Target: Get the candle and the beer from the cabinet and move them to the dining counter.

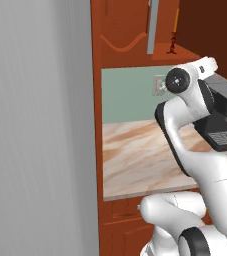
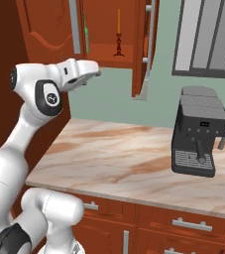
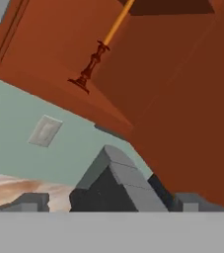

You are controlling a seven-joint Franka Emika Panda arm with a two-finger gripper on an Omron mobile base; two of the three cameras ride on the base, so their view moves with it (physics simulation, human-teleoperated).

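Reddish-brown wood makes up the wall cabinet (image 2: 109, 49), whose right door only is seen standing open, a grey bar handle (image 2: 75, 26) running down the left door. On the cabinet's shelf the candle (image 2: 118, 33) is found upright, an orange taper on a dark holder base, toward the middle of the opening. A sliver of green, taken to be the beer (image 2: 86, 37), is seen at the shelf's left, just behind the left door's edge and mostly hidden by it. The hand (image 2: 91, 69) is held below the shelf and to the left of the candle, apart from both items; its fingers are spread wide with nothing between them. Marbled beige-pink stone forms the tabletop (image 2: 114, 154) below, on which a dark grey coffee machine (image 2: 199, 131) is placed at the right. A pale wall outlet (image 3: 45, 131) is noted on the green wall beneath the cabinet.
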